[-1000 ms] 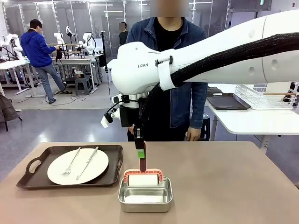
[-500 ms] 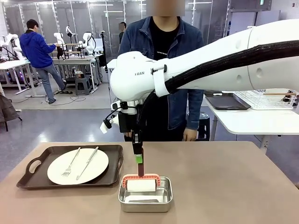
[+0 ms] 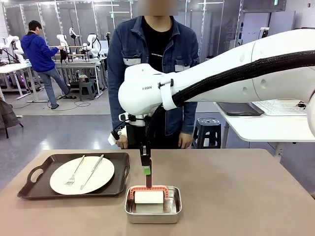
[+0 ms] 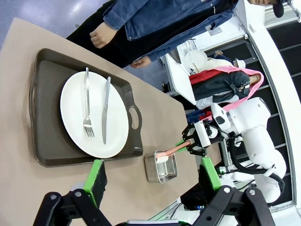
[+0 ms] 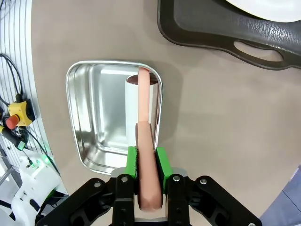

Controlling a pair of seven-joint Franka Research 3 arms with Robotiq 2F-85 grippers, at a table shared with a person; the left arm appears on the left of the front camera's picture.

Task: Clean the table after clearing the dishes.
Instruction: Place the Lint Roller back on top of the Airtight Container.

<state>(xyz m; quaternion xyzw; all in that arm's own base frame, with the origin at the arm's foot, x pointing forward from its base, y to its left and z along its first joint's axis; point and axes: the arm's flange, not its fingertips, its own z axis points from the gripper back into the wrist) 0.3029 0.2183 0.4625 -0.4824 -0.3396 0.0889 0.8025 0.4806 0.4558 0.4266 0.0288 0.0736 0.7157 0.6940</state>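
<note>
Right of the plate [image 3: 81, 174], right claw [image 3: 146, 170] grips roller [image 3: 149, 195].

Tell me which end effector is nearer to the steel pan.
Right. The right end effector sits just above the steel pan, shut on the roller handle standing in it; the left end effector hangs open, well away.

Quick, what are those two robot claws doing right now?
Left gripper: open, holding nothing.
Right gripper: shut on the lint roller's handle.

Tan table [image 3: 236, 196], plate [image 3: 81, 175] on tray [image 3: 119, 169] (left side)
</note>
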